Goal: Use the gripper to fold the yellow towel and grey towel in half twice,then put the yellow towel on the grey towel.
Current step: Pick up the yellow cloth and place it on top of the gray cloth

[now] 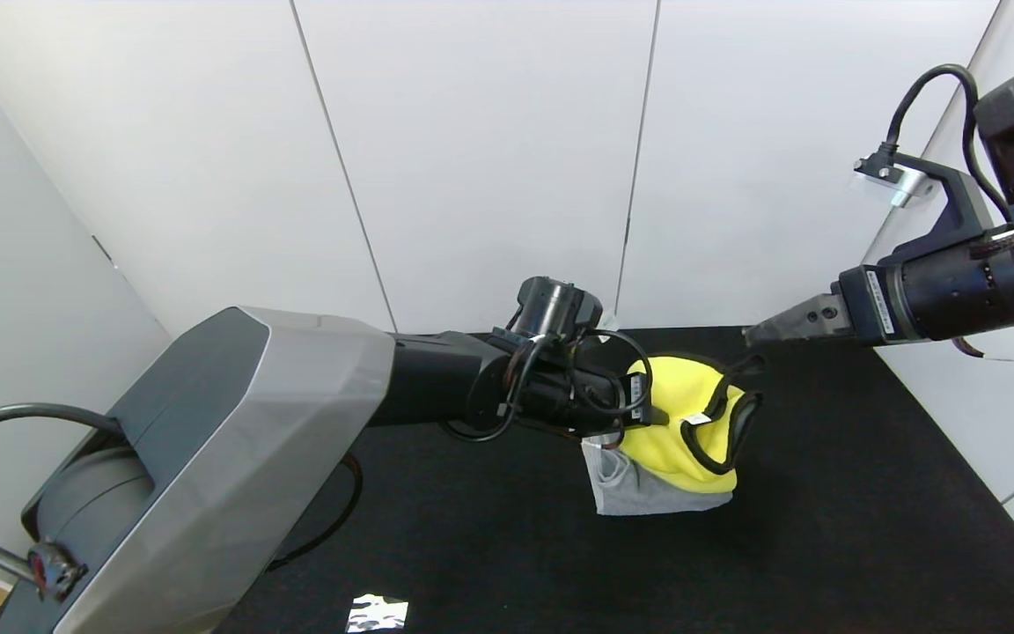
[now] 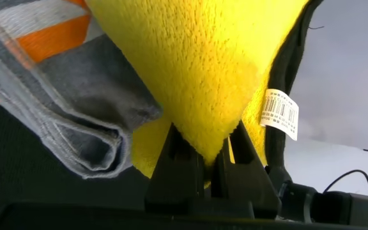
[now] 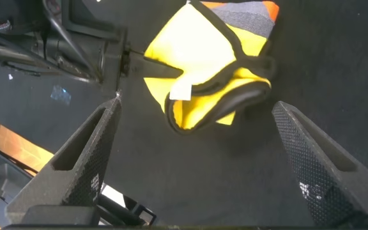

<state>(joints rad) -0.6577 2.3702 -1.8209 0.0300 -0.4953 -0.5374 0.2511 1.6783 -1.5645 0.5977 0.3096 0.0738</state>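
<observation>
Both towels stacked, yellow towel (image 1: 679, 423) in L gripper (image 2: 204, 153) over grey towel (image 1: 639, 493).

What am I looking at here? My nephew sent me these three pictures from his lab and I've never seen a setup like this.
It is a two-armed robot folding towels on a black table. The big picture comes from a camera on its head, looking down. The other two come from cameras on its wrists. The left gripper is shut on the yellow towel, pinching a fold of it; the left wrist picture shows that pinch up close. Beneath it lies the grey towel, already folded, with orange blocks. The right gripper hangs open above the yellow towel, holding nothing; its two dark fingers frame the right wrist picture.
</observation>
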